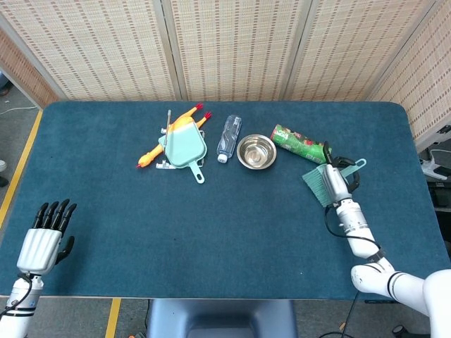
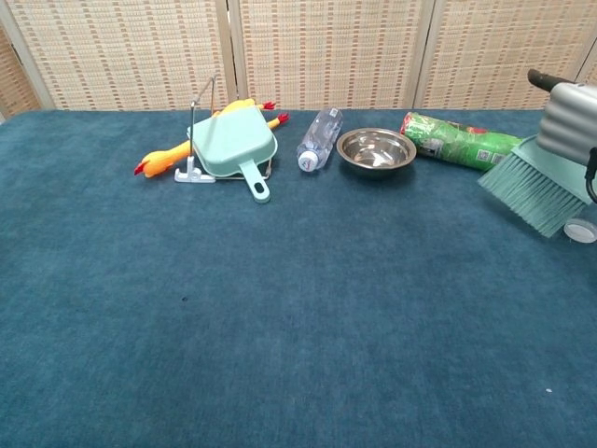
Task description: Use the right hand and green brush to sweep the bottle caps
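The right hand (image 1: 337,184) has its fingers wrapped around the green brush (image 2: 536,189), bristles down on the blue table (image 1: 211,211) at about four o'clock from the steel bowl (image 1: 256,151). One white bottle cap (image 2: 580,230) peeks out just beside the bristles. The left hand (image 1: 44,236) hovers over the table's eight o'clock corner, fingers straight and slightly spread, holding nothing.

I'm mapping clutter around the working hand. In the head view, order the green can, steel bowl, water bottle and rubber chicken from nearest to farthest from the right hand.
From the right hand:
1. green can, just up-left of it
2. steel bowl, further left
3. water bottle, left of the bowl
4. rubber chicken, farthest left, partly under the dustpan
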### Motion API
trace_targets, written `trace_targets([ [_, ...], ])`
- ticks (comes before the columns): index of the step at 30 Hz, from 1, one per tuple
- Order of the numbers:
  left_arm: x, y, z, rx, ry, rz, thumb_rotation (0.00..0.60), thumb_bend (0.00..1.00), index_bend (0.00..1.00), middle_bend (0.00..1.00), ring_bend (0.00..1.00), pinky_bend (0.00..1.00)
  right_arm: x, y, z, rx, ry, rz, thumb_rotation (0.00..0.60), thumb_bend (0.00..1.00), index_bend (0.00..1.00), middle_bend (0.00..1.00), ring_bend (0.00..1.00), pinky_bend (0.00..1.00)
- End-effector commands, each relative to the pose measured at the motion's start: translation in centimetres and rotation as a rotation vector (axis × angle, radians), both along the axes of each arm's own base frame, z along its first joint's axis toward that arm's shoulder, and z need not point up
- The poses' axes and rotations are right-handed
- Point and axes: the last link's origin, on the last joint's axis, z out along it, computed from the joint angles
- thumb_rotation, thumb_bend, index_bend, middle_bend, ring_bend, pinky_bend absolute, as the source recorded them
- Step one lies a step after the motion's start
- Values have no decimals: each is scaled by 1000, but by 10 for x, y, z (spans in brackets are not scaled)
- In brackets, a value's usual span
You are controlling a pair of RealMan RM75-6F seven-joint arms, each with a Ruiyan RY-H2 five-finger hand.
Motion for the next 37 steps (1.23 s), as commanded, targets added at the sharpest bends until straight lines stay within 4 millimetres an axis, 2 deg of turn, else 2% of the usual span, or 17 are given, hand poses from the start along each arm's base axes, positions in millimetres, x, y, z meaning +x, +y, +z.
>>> trace_targets([
  [1, 0, 0, 0, -3, -1, 0, 600, 452, 0, 0, 0, 51, 25, 22, 12, 18, -446, -69, 600, 422, 889, 839, 551, 0],
  [5, 0, -1, 0, -5, -2, -3, 600, 452, 0, 0, 0, 51, 39, 43, 6, 88, -645, -121, 600, 422, 890, 839, 551, 0],
  [8, 1, -2, 1, -2, -4, -5, 600, 452, 0, 0, 0, 51, 44, 60, -8, 145, -787, -176, 600, 423, 895, 839, 550, 0],
  [10, 1, -2, 1, 0, -5, -5, 600, 453, 0, 0, 0, 51, 43, 70, -21, 178, -855, -221, 600, 425, 898, 839, 550, 0],
  [13, 1, -3, 2, 2, -7, -7, 600, 453, 0, 0, 0, 51, 34, 84, -39, 232, -849, -284, 600, 426, 871, 839, 544, 0],
  [14, 1, -3, 3, 1, -7, -6, 600, 452, 0, 0, 0, 51, 31, 88, -44, 245, -845, -308, 600, 423, 777, 823, 519, 0],
  [16, 1, -4, 3, -1, -8, -6, 600, 453, 0, 0, 0, 52, 23, 93, -53, 263, -846, -358, 600, 416, 540, 712, 442, 0],
  [17, 1, -3, 2, -3, -9, -6, 600, 453, 0, 0, 0, 52, 21, 94, -55, 264, -851, -372, 600, 406, 417, 617, 394, 0],
  [18, 1, -2, 2, -4, -9, -6, 600, 453, 0, 0, 0, 51, 19, 96, -57, 265, -856, -385, 600, 395, 340, 552, 363, 0],
  [20, 1, -3, 2, -4, -10, -6, 600, 453, 0, 0, 0, 51, 16, 99, -60, 263, -879, -409, 600, 325, 103, 339, 262, 0],
  [22, 1, -3, 3, -2, -12, -6, 600, 453, 0, 0, 0, 51, 16, 102, -58, 259, -910, -414, 600, 250, 9, 184, 182, 0],
  [23, 1, -3, 3, -1, -12, -5, 600, 453, 0, 0, 0, 51, 16, 104, -56, 257, -921, -413, 600, 208, 0, 107, 133, 0],
  [25, 1, -1, 3, -1, -13, -5, 600, 453, 0, 0, 0, 51, 15, 111, -50, 252, -952, -427, 600, 144, 0, 19, 47, 0],
  [29, 2, -2, 2, -2, -14, -10, 600, 452, 0, 0, 0, 51, 13, 124, -31, 228, -1069, -447, 600, 83, 0, 0, 0, 0],
  [32, 4, -2, 3, 6, -18, -25, 600, 453, 0, 0, 0, 51, 7, 133, -4, 116, -1195, -323, 600, 83, 0, 0, 0, 0],
  [34, 4, -3, 3, 13, -21, -33, 600, 454, 0, 0, 0, 51, -4, 144, 12, -5, -1281, -182, 600, 83, 0, 0, 0, 0],
  [37, 4, -2, 4, 22, -19, -41, 600, 453, 0, 0, 0, 51, -29, 158, 17, -114, -1373, -117, 600, 84, 0, 0, 0, 0],
])
